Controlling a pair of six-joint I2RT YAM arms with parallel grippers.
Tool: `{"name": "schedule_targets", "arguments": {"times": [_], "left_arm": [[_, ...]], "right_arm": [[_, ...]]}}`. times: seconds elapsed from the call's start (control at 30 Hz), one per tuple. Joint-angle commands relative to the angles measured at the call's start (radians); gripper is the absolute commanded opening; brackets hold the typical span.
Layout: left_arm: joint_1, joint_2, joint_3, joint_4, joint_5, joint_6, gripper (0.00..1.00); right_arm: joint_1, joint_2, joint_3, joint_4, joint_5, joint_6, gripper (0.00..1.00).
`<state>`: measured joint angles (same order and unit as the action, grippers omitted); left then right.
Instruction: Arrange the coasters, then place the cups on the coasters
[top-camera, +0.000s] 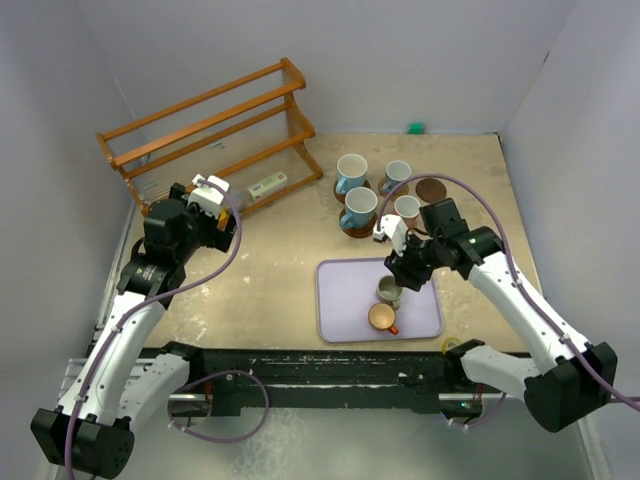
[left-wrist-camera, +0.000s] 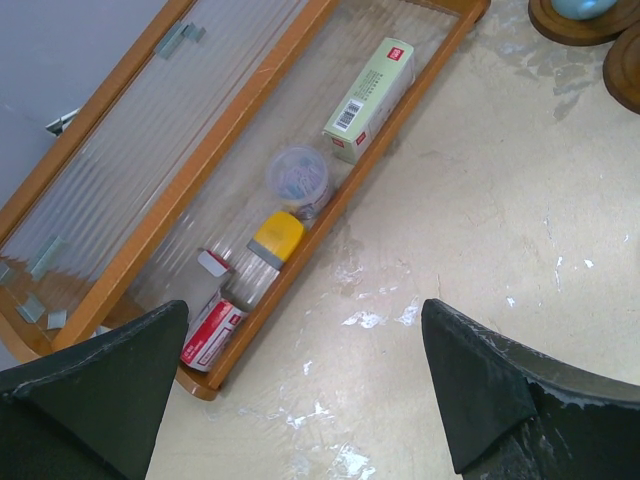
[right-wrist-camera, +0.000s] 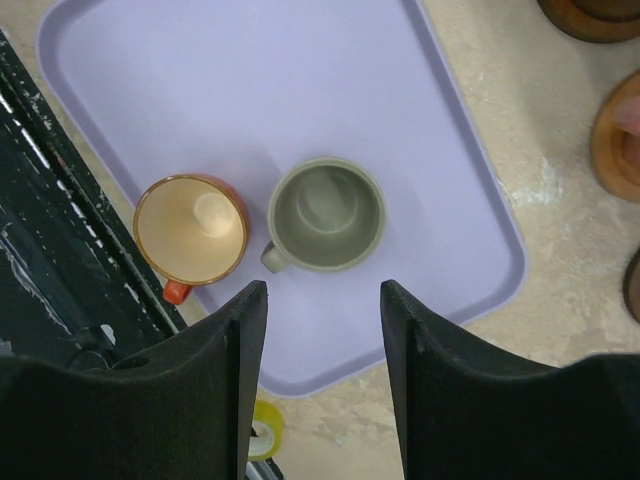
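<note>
Just ahead of half-open, empty right claw (right-wrist-camera: 323, 290), grey-olive cup (right-wrist-camera: 326, 214) upright, handle toward orange cup (right-wrist-camera: 191, 229); left claw (left-wrist-camera: 305, 310) wide-open, empty

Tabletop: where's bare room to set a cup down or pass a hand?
Bare: table between wooden rack and lavender tray, plus the tray's left and right ends. Crowded: cups on coasters behind the tray; grey-olive cup and orange cup stand near its middle.

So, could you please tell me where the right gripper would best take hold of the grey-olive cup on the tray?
Probably from above, pinching the rim of the grey-olive cup on the side away from the orange cup: it stands upright with its mouth open, and its handle points toward that close neighbour, crowding that side.
</note>
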<state>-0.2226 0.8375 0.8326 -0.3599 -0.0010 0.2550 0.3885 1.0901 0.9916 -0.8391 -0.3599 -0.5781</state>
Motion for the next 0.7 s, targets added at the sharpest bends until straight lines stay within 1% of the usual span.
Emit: {"name": "schedule_targets", "arguments": {"times": [0.0, 0.1, 0.23, 0.37, 0.57, 0.67], "left_arm": [[0.011, -0.019, 0.013, 0.041, 0.026, 0.006, 0.96], [0.012, -0.029, 0.008, 0.047, 0.036, 0.004, 0.96], [0.018, -0.020, 0.020, 0.041, 0.064, -0.011, 0.96], [0.025, -0.011, 0.042, 0.030, 0.069, -0.019, 0.96], [0.029, -0.010, 0.030, 0.033, 0.075, -0.020, 0.96], [0.031, -0.012, 0.027, 0.032, 0.073, -0.017, 0.96]], "right_arm": [[0.066, 0.033, -0.017, 0.074, -0.007, 0.049, 0.52], [0.128, 0.072, -0.021, 0.102, 0.027, 0.060, 0.52], [0.168, 0.128, -0.020, 0.114, 0.057, 0.044, 0.52], [0.190, 0.171, -0.012, 0.121, 0.104, 0.011, 0.51], [0.191, 0.228, 0.001, 0.130, 0.170, -0.056, 0.51], [0.190, 0.241, 0.037, 0.105, 0.167, -0.084, 0.51]]}}
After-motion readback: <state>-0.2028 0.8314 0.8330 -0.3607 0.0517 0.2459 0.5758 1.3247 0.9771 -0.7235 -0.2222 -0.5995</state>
